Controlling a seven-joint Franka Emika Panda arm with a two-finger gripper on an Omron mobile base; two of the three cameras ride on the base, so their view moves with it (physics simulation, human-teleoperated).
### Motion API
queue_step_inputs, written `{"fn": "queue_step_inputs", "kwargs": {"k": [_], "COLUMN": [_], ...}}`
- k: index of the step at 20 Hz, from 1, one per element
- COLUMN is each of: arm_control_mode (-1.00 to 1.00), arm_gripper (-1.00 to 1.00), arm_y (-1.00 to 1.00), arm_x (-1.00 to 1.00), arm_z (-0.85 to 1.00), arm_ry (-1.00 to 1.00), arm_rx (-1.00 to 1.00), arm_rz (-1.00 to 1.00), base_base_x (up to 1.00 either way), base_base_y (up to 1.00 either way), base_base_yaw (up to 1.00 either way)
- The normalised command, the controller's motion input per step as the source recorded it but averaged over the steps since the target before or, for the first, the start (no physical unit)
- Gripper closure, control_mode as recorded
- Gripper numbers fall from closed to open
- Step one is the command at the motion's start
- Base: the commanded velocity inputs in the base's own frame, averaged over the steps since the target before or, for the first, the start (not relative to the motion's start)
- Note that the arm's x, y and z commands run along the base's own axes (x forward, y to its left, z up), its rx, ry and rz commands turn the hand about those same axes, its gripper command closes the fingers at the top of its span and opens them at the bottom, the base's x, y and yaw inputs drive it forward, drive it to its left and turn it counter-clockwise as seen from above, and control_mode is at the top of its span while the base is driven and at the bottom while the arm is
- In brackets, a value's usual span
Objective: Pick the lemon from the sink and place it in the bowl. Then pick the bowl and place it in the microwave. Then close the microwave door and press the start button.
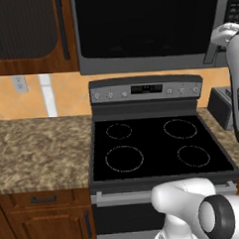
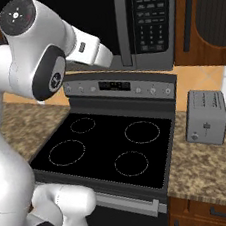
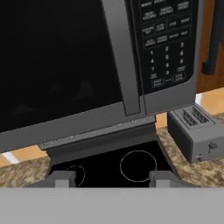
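The microwave (image 1: 146, 30) hangs above the stove with its door (image 3: 57, 65) shut flat against the body. The door's big window is black and hides the inside. Its long bar handle (image 3: 124, 65) runs down beside the button panel (image 3: 168, 43), which also shows in the right base view (image 2: 152, 14). My gripper (image 3: 112, 177) faces the lower right part of the door from a short way back. Its two fingertips (image 3: 61, 177) stand apart with nothing between them. The lemon, the bowl and the sink are out of view.
A black four-ring stove (image 1: 158, 149) lies under the microwave, with its control strip (image 2: 116, 87) at the back. A small grey toaster (image 2: 205, 118) stands on the granite counter (image 1: 38, 150) to the stove's right. Brown wooden cabinets (image 1: 22, 32) flank the microwave.
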Motion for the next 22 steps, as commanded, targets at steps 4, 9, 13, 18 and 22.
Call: {"fn": "queue_step_inputs", "kwargs": {"k": [4, 9, 13, 18, 22], "arm_control_mode": [-1.0, -1.0, -1.0, -1.0, -1.0], "arm_gripper": [1.0, 1.0, 1.0, 1.0, 1.0], "arm_y": [0.0, -0.02, -0.15, -0.21, -0.23], "arm_x": [-0.08, -0.14, -0.12, 0.0, 0.0], "arm_z": [-0.28, -0.11, -0.23, -0.02, 0.0], "arm_ry": [-0.05, -0.16, -0.3, -0.13, -0.03], "arm_rx": [-0.29, -0.15, -0.1, -0.01, 0.0], "arm_rz": [0.0, 0.0, 0.0, 0.0, -0.01], "base_base_x": [0.0, 0.0, 0.0, 0.0, 0.0], "base_base_y": [0.0, 0.0, 0.0, 0.0, 0.0], "base_base_yaw": [0.0, 0.0, 0.0, 0.0, 0.0]}}
